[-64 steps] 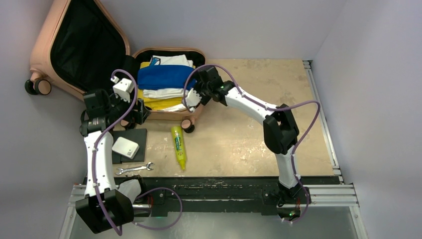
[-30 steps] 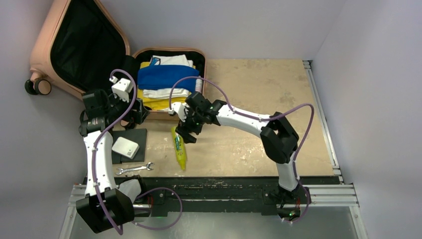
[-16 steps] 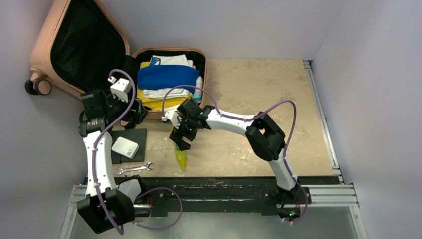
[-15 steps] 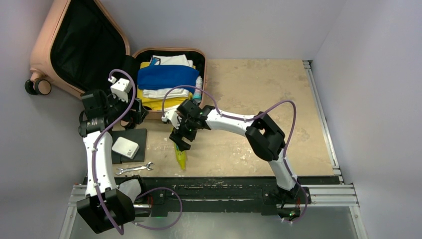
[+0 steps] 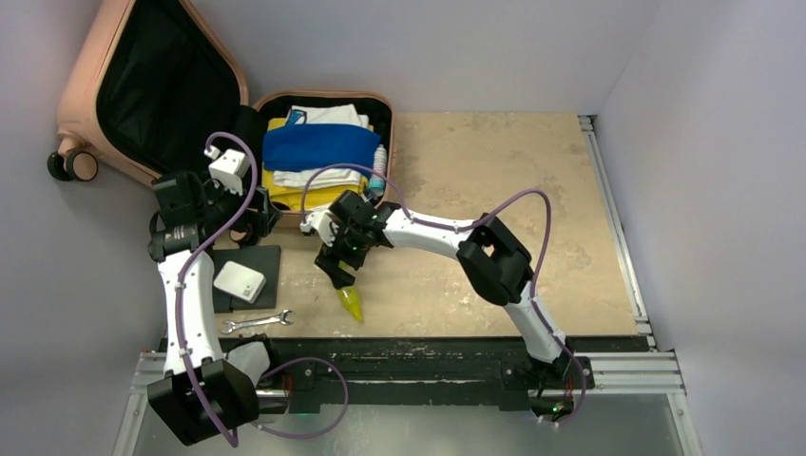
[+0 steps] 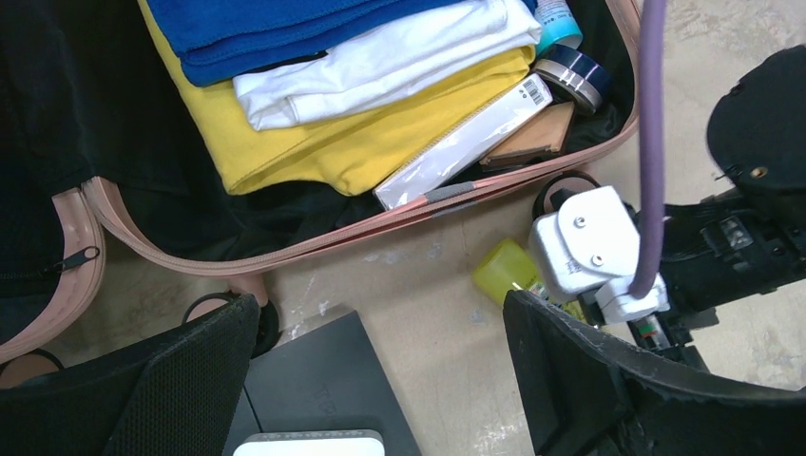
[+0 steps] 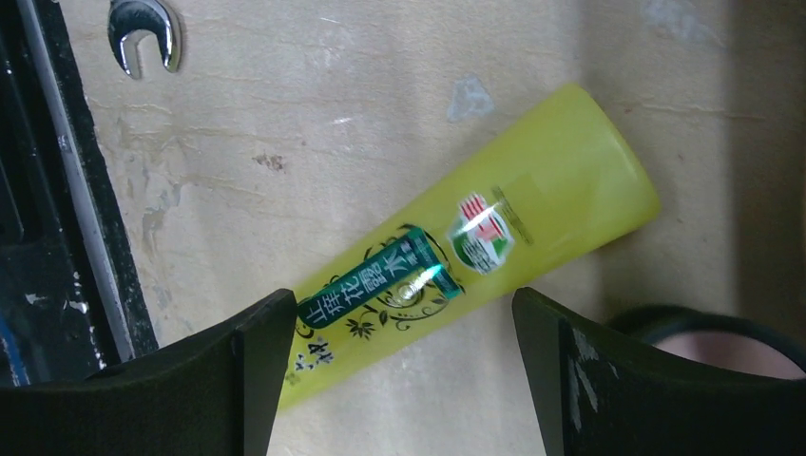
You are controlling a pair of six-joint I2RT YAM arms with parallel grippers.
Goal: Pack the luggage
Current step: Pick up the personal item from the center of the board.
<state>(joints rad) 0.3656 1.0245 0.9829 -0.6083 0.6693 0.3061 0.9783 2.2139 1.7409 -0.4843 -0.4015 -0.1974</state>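
The luggage [image 5: 81, 104], a salmon-pink suitcase, lies open at the back left, its lid raised. Its base [image 6: 314, 242] holds folded blue, white and yellow clothes [image 5: 318, 152] and small items. A yellow-green bottle [image 7: 475, 247] lies on the table in front of the luggage, its tip [image 5: 350, 304] showing past my right gripper [image 5: 337, 271]. The right gripper [image 7: 399, 299] hangs open just over the bottle, one finger on each side. My left gripper [image 6: 380, 313] is wide open and empty, hovering over the table by the luggage's near left corner [image 5: 252, 223].
A flat black pad [image 5: 261, 261] with a white box [image 5: 239, 282] lies near the left arm. A silver wrench [image 5: 257, 323] rests by the black front rail [image 5: 428, 366]. A luggage wheel [image 7: 703, 337] sits close to the right gripper. Walls close in on the left, back and right.
My right arm has swung from over the luggage's right edge down and left onto the bottle, staying open. The left arm has barely moved.
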